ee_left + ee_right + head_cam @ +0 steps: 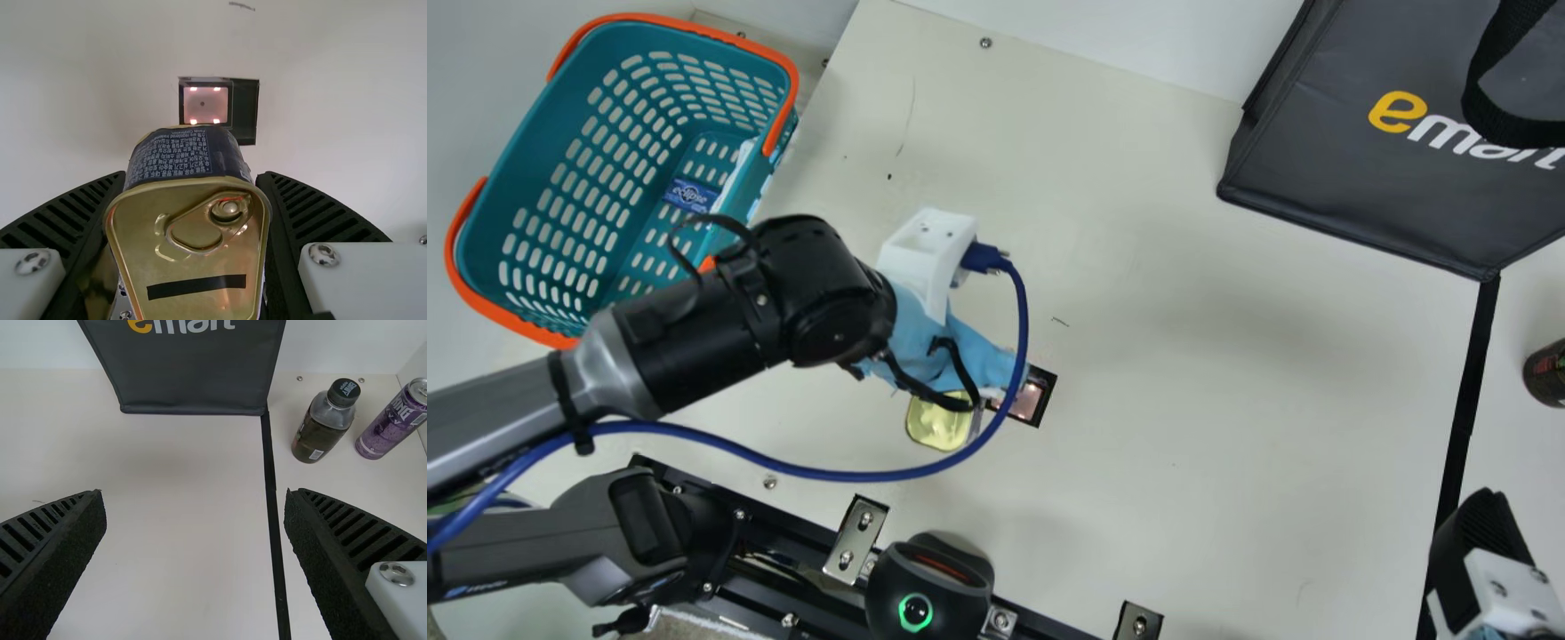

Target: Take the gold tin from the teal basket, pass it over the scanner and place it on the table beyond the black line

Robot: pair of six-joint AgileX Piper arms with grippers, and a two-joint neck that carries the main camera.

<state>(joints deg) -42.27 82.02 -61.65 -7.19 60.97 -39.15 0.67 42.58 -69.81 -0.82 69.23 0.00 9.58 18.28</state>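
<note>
And now the left gripper (pixel 980 363) is gripping the gold metal tin with the dark printed wrap (pixel 190 233), its fingers clamping both sides, and the tin is hovering near the square, pink-lit scanner (pixel 205 105) in the cream counter (pixel 1183 400)! The right gripper (pixel 1482 533) is hanging by the straight black line (pixel 1463 418), its fingers standing apart, while the orange-handled teal plastic basket (pixel 543 169) is holding a small blue packet (pixel 691 195).

Tin (pixel 200 263) — gold; basket (pixel 534 151) — teal
</note>
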